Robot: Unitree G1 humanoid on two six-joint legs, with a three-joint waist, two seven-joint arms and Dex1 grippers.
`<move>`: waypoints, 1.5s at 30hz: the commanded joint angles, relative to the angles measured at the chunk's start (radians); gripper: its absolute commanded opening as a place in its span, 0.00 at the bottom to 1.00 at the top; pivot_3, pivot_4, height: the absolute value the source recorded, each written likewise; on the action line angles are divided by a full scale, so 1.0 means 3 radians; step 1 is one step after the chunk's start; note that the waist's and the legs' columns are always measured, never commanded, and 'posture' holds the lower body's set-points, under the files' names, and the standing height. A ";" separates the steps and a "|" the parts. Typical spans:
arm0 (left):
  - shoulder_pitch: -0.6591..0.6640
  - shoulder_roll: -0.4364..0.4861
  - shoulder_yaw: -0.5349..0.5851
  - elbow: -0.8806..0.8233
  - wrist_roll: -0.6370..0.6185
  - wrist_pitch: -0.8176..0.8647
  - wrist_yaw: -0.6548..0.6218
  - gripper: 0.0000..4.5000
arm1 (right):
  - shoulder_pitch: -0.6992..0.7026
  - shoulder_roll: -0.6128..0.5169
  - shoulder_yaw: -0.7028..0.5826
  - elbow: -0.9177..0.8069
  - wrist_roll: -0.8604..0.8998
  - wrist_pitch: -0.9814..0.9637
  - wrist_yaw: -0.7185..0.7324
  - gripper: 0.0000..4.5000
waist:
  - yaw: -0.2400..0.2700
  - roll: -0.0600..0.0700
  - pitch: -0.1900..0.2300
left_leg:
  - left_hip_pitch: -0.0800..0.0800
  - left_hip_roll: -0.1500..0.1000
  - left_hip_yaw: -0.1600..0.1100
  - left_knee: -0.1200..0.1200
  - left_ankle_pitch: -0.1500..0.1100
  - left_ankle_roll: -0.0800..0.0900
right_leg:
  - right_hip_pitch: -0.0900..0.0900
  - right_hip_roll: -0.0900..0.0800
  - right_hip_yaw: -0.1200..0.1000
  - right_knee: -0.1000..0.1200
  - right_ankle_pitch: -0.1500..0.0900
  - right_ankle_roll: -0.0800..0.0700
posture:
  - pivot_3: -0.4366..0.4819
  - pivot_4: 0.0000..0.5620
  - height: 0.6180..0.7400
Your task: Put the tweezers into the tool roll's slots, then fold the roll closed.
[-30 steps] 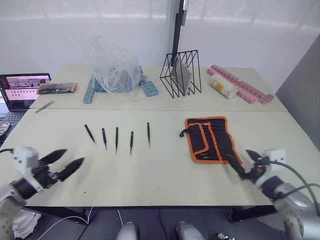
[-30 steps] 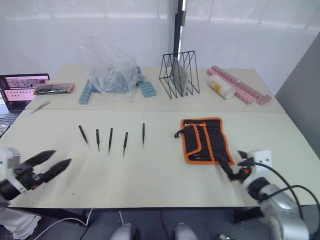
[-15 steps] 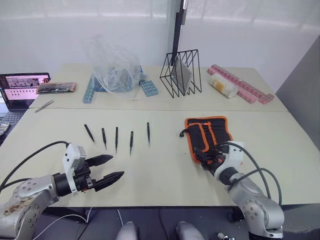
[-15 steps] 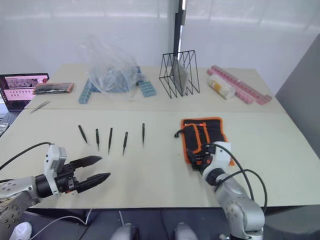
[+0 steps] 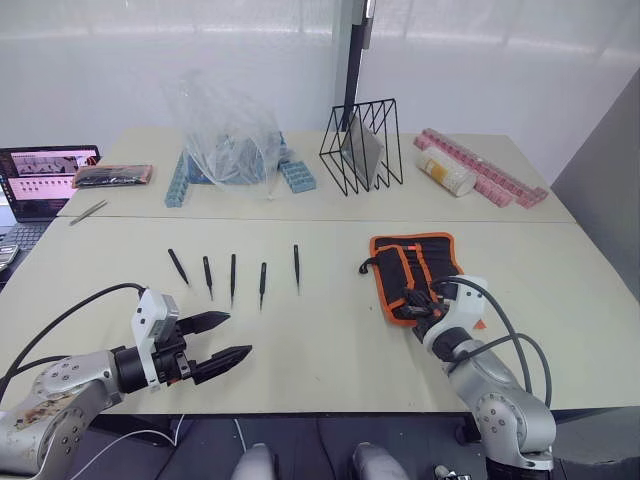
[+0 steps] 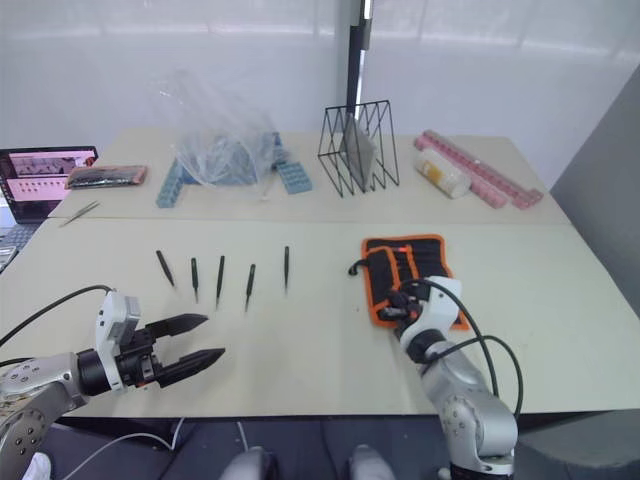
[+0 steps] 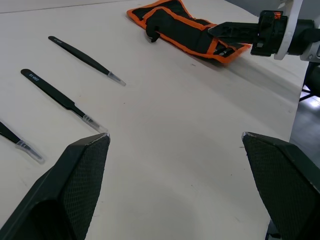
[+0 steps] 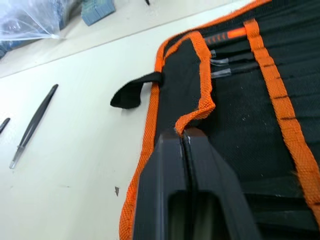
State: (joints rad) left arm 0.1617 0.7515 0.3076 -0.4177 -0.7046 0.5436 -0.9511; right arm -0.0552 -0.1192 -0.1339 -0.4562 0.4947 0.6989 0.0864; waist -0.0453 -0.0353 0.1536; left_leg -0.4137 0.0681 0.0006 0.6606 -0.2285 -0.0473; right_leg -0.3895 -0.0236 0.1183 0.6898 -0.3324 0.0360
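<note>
**Right gripper pinching the roll's inner flap; 5 tweezers on the table**

I see the tool roll [image 5: 420, 272] lying open on the table [image 5: 330, 350], right of centre, its slots [image 8: 260, 115] facing up. My right gripper [image 8: 184, 136] sits over the roll's near left edge, fingers closed flat together on the inner flap's orange edge [image 8: 200, 107], which lifts in a small peak at the tips. The black tab [image 8: 134, 92] sticks out past the roll's edge.

The 5 tweezers [image 5: 233, 275] lie in a row left of the roll, well apart from it, tips toward me. My left gripper [image 5: 218, 339] hovers near the table's front edge, just short of the row, fingers spread wide and holding nothing.
</note>
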 commanded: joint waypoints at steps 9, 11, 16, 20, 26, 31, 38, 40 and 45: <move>-0.1069 -0.0059 -0.0614 0.0384 0.0232 -0.0125 -0.0127 1.00 | 0.0078 -0.1178 0.1096 -0.0188 -0.0657 -0.0715 0.1344 0.00 | 0.0029 0.0000 0.0001 | -0.0002 -0.0004 -0.0001 0.0003 0.0000 0.0000 | 0.0003 0.0000 -0.0002 -0.0007 -0.0001 0.0001 | 0.48 0.27 0.71; -0.1494 -0.0101 -0.0948 0.0710 0.0516 -0.0329 -0.0307 1.00 | 0.0080 -0.1416 0.1213 -0.0171 -0.0811 -0.0907 0.1559 0.00 | 0.0041 0.0000 0.0001 | -0.0003 -0.0003 -0.0002 0.0003 0.0001 0.0001 | 0.0004 0.0002 -0.0002 -0.0010 -0.0001 0.0001 | 0.48 0.27 0.71; -0.2427 -0.0239 -0.1733 0.1785 0.1349 -0.1387 -0.1048 1.00 | 0.0100 -0.1717 0.1244 -0.0165 -0.0953 -0.1222 0.1910 0.00 | 0.0053 -0.0001 0.0001 | -0.0006 -0.0003 -0.0003 0.0005 0.0001 0.0002 | 0.0004 0.0005 -0.0001 -0.0013 0.0000 0.0001 | 0.48 0.27 0.71; -0.2991 -0.0411 -0.2115 0.2783 0.1921 -0.2510 -0.1411 1.00 | 0.0235 -0.1875 0.1231 -0.0274 -0.0991 -0.1404 0.2128 0.00 | 0.0045 -0.0001 0.0001 | -0.0007 -0.0003 -0.0003 0.0005 0.0001 0.0003 | 0.0002 0.0006 0.0000 -0.0013 0.0000 0.0001 | 0.48 0.27 0.71; -0.3527 -0.0838 -0.2208 0.3715 0.2118 -0.3469 -0.1651 1.00 | 0.0436 -0.1980 0.1200 -0.0495 -0.1023 -0.1426 0.2213 0.00 | 0.0108 -0.0003 0.0002 | -0.0022 -0.0005 -0.0006 0.0017 -0.0003 0.0009 | 0.0001 0.0005 -0.0003 -0.0016 0.0001 0.0002 | 0.48 0.27 0.71; -0.3629 -0.1115 -0.2206 0.3987 0.2130 -0.3844 -0.1740 1.00 | 0.0569 -0.1970 0.1157 -0.0677 -0.1053 -0.1286 0.2137 0.00 | 0.0108 -0.0003 0.0002 | -0.0028 -0.0005 -0.0011 0.0032 -0.0006 0.0015 | 0.0002 0.0005 -0.0004 -0.0014 0.0002 0.0006 | 0.48 0.27 0.71; -0.3627 -0.1238 -0.2222 0.4207 0.2230 -0.4079 -0.1811 0.73 | 0.0682 -0.1959 0.1143 -0.0822 -0.1090 -0.1189 0.2066 0.00 | 0.0109 -0.0003 0.0002 | -0.0031 -0.0005 -0.0015 0.0046 -0.0008 0.0018 | 0.0003 0.0006 -0.0006 -0.0007 0.0001 0.0007 | 0.48 0.27 0.71; -0.3615 -0.1247 -0.2208 0.4223 0.2204 -0.4060 -0.1872 0.60 | 0.0699 -0.1962 0.1136 -0.0846 -0.1093 -0.1167 0.2057 0.00 | 0.0109 -0.0003 0.0002 | -0.0033 -0.0005 -0.0016 0.0052 -0.0008 0.0019 | 0.0003 0.0006 -0.0007 -0.0005 0.0001 0.0008 | 0.48 0.27 0.71; -0.3596 -0.1209 -0.2217 0.4262 0.2278 -0.4186 -0.1874 0.21 | 0.0709 -0.1968 0.1136 -0.0863 -0.1114 -0.1127 0.2058 0.00 | 0.0112 -0.0003 0.0002 | -0.0033 -0.0006 -0.0017 0.0055 -0.0008 0.0019 | 0.0004 0.0006 -0.0007 -0.0002 0.0001 0.0010 | 0.48 0.27 0.71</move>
State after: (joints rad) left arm -0.9046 0.3844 -0.3633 0.8659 -0.0314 -0.6841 -1.5160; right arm 0.1593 -0.7088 0.2221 -0.6779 0.1604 0.3606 0.7061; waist -0.0118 -0.0361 0.1543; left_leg -0.4237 0.0662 -0.0045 0.6774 -0.2310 -0.0417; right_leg -0.3884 -0.0218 0.1161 0.6892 -0.3319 0.0390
